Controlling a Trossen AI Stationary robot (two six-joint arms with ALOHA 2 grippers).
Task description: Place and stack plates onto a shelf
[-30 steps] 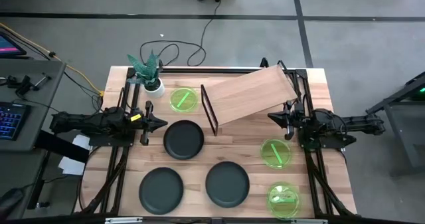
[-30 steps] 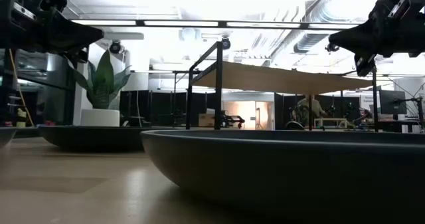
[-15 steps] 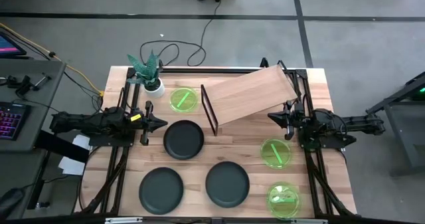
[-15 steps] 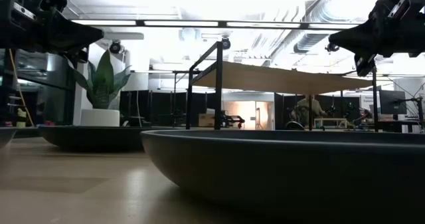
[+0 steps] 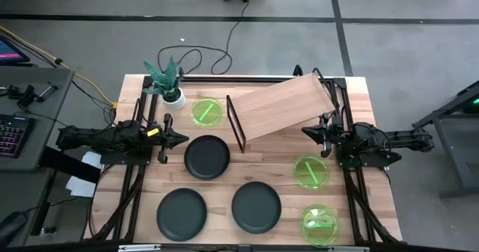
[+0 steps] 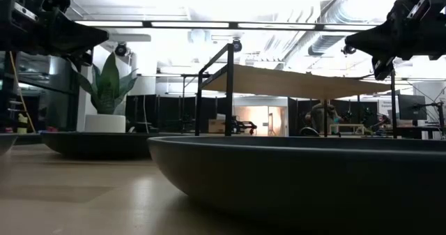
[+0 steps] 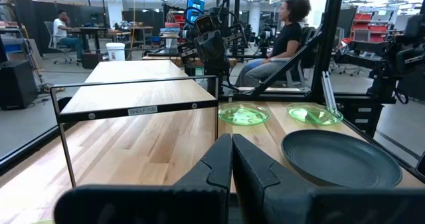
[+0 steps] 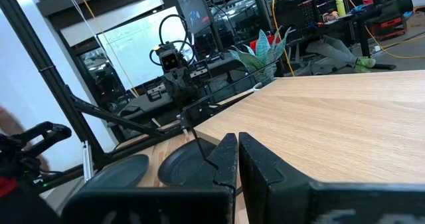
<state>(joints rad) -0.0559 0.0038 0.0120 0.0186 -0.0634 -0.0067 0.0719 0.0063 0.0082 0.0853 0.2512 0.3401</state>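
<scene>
Three dark grey plates lie flat on the tabletop: one in the middle, two near the near edge. Three neon-green plates lie flat: one by the plant, two on the right side. The tilted light-wood shelf stands on its black frame at the far right. My left gripper hovers shut at the left, just beside the middle grey plate. My right gripper hovers shut at the shelf's near right corner, above the table.
A white pot with a green plant stands at the far left corner. Black arm frames run along both table sides. People sit in the room beyond the table. Bare wood shows between the shelf and the plates.
</scene>
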